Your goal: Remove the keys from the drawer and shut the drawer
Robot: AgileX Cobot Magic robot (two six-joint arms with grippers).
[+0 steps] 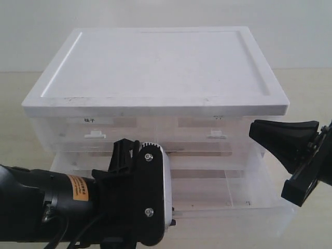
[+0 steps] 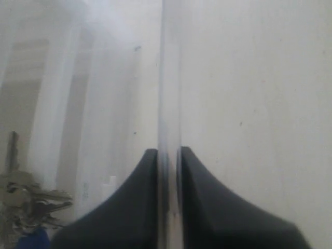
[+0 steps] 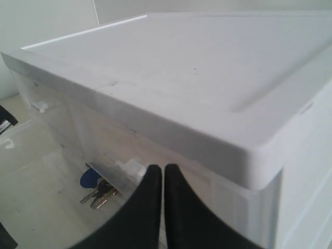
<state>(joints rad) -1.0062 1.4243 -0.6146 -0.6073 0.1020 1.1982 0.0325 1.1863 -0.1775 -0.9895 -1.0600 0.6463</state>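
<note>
**Left fingers pinched on the drawer's clear wall; keys loose inside, untouched.**

My left gripper is closed onto a thin clear wall of the open drawer, one finger on either side; I can't tell for sure which wall it is. Inside, on the drawer floor, lie the keys with their blue fob, well back and close under the front of the cabinet. My right gripper hangs by the cabinet's front corner, fingers pressed together on nothing. I judge the bunch light but floppy: hard metal pieces loose on a ring, lying flat and likely to skate on the smooth plastic. I'd pinch across the fob or the ring, where there's some thickness, and expect the rest to dangle.
</note>
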